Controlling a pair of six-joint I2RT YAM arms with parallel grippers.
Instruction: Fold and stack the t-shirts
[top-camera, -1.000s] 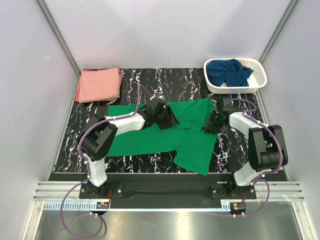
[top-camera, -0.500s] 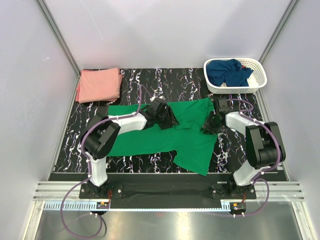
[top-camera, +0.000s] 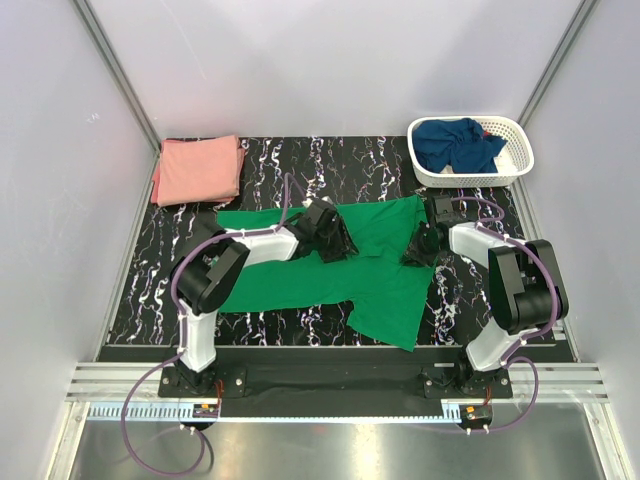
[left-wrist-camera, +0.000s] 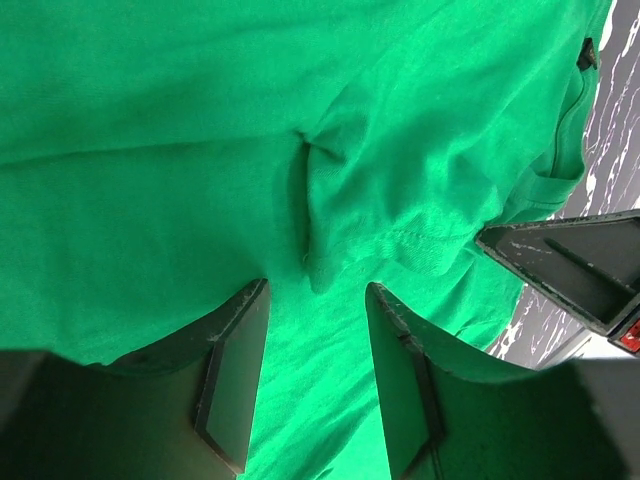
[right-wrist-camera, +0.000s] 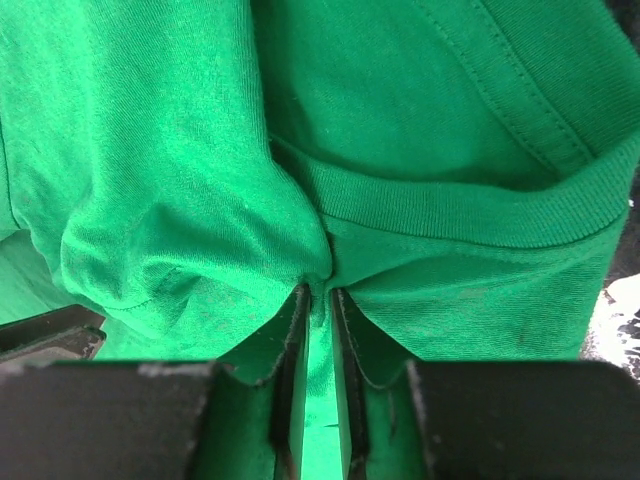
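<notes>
And here's the black, white-veined table (top-camera: 330, 160). The green t-shirt (top-camera: 385, 285) lies spread across the middle of it, running from 9 o'clock over to 3, with one flap trailing down toward 5 o'clock near the front edge. Up at 10 o'clock, the salmon-pink t-shirt (top-camera: 200, 170) sits folded in a neat rectangle at the far left corner. At 2 o'clock stands the white lattice basket (top-camera: 465, 179), well apart from the pink one, with bare marble between them.
</notes>
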